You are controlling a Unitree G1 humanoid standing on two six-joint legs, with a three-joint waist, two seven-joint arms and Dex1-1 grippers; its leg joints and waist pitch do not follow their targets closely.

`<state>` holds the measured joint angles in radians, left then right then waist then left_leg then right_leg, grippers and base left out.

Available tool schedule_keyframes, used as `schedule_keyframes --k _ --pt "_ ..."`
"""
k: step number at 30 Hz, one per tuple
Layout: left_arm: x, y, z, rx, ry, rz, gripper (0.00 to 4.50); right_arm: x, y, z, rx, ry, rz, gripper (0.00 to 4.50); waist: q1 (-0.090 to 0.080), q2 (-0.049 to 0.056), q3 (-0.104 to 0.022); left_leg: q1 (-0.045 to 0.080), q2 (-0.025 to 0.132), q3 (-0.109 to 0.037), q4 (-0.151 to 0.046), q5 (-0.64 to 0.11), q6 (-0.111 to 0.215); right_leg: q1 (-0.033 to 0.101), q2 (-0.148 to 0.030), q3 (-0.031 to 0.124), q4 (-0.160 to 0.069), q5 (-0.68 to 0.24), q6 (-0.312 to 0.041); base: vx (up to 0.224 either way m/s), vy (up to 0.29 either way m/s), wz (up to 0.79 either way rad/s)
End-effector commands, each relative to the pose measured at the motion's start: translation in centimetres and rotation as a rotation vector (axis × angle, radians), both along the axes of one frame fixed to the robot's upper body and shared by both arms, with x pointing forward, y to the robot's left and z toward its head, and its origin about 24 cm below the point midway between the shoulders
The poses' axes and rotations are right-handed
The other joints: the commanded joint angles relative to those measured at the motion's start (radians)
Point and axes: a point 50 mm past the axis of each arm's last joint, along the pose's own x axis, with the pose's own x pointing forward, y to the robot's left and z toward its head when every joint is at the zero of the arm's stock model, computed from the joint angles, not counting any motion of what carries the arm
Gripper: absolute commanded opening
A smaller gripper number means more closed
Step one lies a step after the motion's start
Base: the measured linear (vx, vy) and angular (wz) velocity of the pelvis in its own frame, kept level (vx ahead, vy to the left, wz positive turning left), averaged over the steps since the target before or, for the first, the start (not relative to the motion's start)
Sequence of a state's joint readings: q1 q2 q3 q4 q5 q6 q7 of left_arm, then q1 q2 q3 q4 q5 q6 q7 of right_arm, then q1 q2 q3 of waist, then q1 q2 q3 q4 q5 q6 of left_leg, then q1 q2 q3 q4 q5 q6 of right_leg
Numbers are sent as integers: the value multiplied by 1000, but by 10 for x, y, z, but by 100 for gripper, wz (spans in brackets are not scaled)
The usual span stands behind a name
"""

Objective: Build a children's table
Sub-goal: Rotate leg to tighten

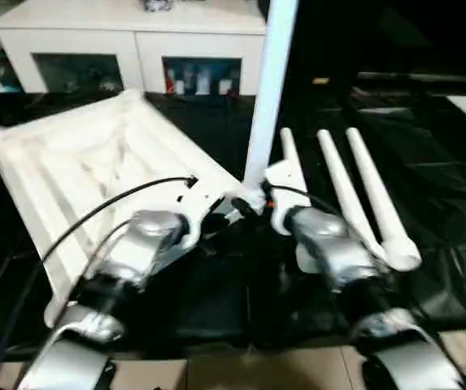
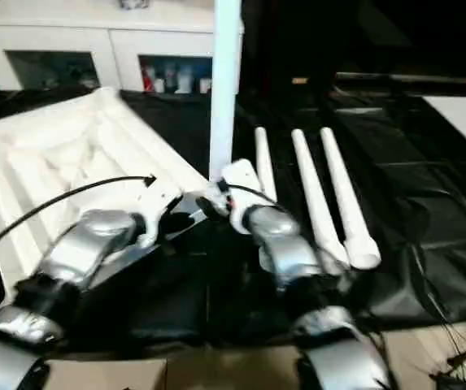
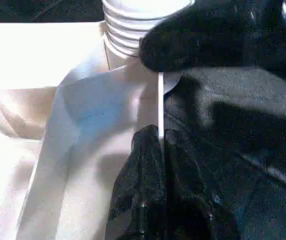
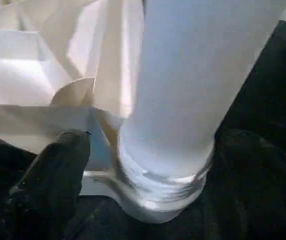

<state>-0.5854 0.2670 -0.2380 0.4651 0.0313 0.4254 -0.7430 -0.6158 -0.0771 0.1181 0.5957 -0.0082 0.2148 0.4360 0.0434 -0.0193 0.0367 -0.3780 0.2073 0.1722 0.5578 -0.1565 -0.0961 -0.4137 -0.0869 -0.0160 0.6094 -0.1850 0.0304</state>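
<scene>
The table top [image 1: 78, 175] is white plastic, smooth, with raised ribs on its underside. The standing leg [image 1: 269, 89] is smooth white plastic with a soft shine, and it has ridged rings near its bottom end. The three lying legs [image 1: 354, 195] look the same. The black sheet [image 1: 436, 187] under them is shiny and crinkly. The forearms [image 1: 334, 248] are shiny silver metal.

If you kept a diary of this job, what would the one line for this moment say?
stage: first leg upright in corner socket of tabletop | left gripper: shut on tabletop's thin rim | right gripper: open around leg base | three spare legs: lying beside
</scene>
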Motion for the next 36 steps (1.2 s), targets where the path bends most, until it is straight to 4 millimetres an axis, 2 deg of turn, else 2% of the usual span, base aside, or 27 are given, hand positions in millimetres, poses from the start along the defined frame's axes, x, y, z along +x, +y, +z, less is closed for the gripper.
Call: schedule_keyframes --k 1,3,4,6,8,11,12,15,19,20,23,24,27,30,32,34,36 --pt "-11 -2 -11 -21 46 -76 0 -2 -3 8 18 -22 53 445 5 3 -61 5 6 8 -54 -221 22 47 -22 17 -70 -98 -192 0 0 0" --pt "-18 3 -10 -21 59 -146 0 -9 -12 10 10 -35 158 445 12 4 -63 3 5 10 -45 -138 52 53 -16 15 -54 68 -225 0 0 0" --pt "-22 5 -9 -23 66 -183 0 -14 -17 10 -6 -43 223 445 13 9 -63 3 5 9 -45 -135 57 53 -16 14 -51 86 -232 0 0 0" --pt "-26 8 -7 -41 74 -230 0 -20 -22 9 -13 -39 290 445 16 6 -63 7 5 13 -41 -142 72 55 -15 14 -50 107 -254 0 0 0" --pt "-32 9 -3 -51 66 -300 0 -24 -24 10 -14 -33 332 445 19 6 -61 8 6 13 -43 -167 75 54 -18 14 -53 64 -255 0 0 0" --pt "-36 13 0 -52 73 -337 0 -30 -26 9 -26 -23 407 445 17 7 -57 11 8 14 -48 -217 60 50 -19 14 -61 -28 -247 0 0 0" --pt "-36 14 0 -44 68 -333 0 -32 -26 8 -31 -19 422 445 17 7 -53 14 11 13 -51 -254 45 45 -19 16 -65 -86 -239 0 0 0" --pt "-36 16 1 -42 68 -330 0 -34 -27 7 -39 -11 438 445 18 8 -53 15 11 11 -54 -283 22 43 -21 16 -67 -138 -220 0 0 0" --pt "-38 17 2 -45 75 -346 0 -34 -27 6 -40 -6 450 445 17 6 -56 11 9 10 -51 -249 21 47 -21 16 -62 -98 -218 0 0 0" --pt "-38 18 2 -45 77 -350 0 -35 -27 5 -40 -4 457 445 17 6 -59 10 7 11 -47 -223 30 49 -20 16 -58 -53 -226 0 0 0" --pt "-39 18 1 -45 80 -355 0 -35 -28 3 -59 1 463 445 18 6 -60 10 6 12 -44 -194 43 50 -19 15 -55 -13 -236 0 0 0" --pt "-39 18 1 -45 82 -355 0 -35 -28 3 -59 3 462 429 18 6 -60 10 6 12 -43 -189 48 51 -20 15 -54 -6 -241 0 0 0" --pt "-39 18 1 -42 85 -358 0 -35 -28 3 -53 4 458 429 19 6 -59 11 6 12 -43 -197 48 51 -19 14 -55 -22 -242 0 0 0" --pt "-40 18 1 -41 87 -359 0 -35 -28 3 -52 6 461 392 19 6 -60 11 7 12 -44 -202 45 51 -20 14 -55 -33 -241 0 0 0" --pt "-40 18 1 -41 88 -359 0 -34 -28 2 -50 8 461 390 19 6 -60 11 6 12 -43 -199 45 52 -19 14 -54 -27 -241 0 0 0" --pt "-40 18 1 -41 92 -362 0 -34 -28 2 -48 9 462 356 19 6 -62 11 6 12 -42 -189 49 52 -20 14 -52 -14 -245 0 0 0" --pt "-40 18 1 -42 94 -363 0 -34 -28 1 -48 10 463 345 19 4 -62 10 5 13 -40 -176 55 54 -19 14 -50 4 -251 0 0 0"
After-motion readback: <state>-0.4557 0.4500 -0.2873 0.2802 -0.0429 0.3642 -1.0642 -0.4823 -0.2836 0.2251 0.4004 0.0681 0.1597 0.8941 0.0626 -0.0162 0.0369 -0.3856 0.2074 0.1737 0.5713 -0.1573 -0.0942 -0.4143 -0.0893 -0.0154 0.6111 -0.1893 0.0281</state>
